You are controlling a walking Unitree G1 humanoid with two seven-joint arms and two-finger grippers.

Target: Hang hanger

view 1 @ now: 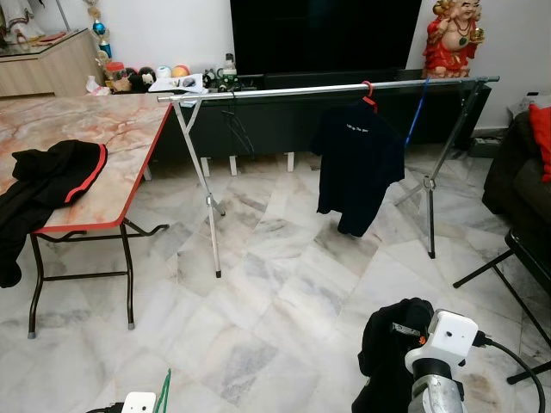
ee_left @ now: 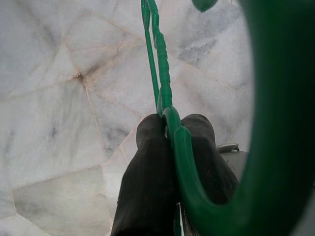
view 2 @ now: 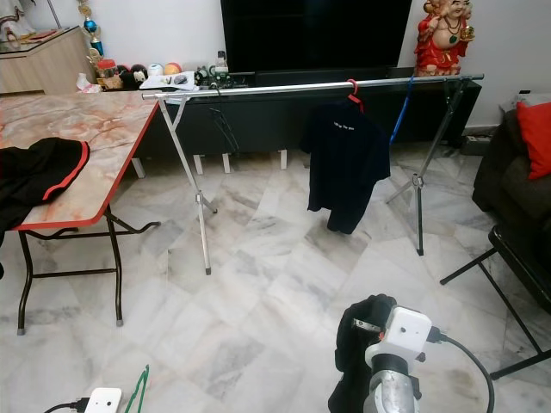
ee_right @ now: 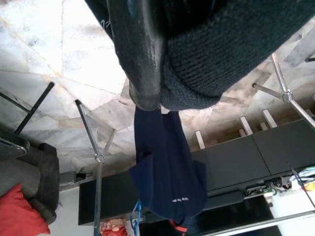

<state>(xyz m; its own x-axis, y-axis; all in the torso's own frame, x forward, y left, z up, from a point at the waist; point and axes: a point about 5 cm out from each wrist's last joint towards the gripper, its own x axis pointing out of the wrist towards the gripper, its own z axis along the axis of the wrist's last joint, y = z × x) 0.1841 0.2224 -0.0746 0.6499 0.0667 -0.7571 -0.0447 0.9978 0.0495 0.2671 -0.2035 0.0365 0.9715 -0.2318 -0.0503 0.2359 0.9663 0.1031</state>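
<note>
Left gripper (ee_left: 170, 129) clenching green hanger (ee_left: 162, 83) above marble floor (ee_left: 54, 113); right gripper (ee_right: 162, 98) holding black garment, pointing toward navy shirt (view 1: 355, 163) hanging on rail (view 1: 284, 91).

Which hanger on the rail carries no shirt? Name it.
The blue hanger. It hangs bare, to the right of the red hanger, which holds the dark shirt.

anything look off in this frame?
One thing: a black garment with red trim lies crumpled on the marble-top table, spilling over its front edge, not hung. The dark shirt hangs fine from the rail. The left gripper clamps a green hanger.
</note>
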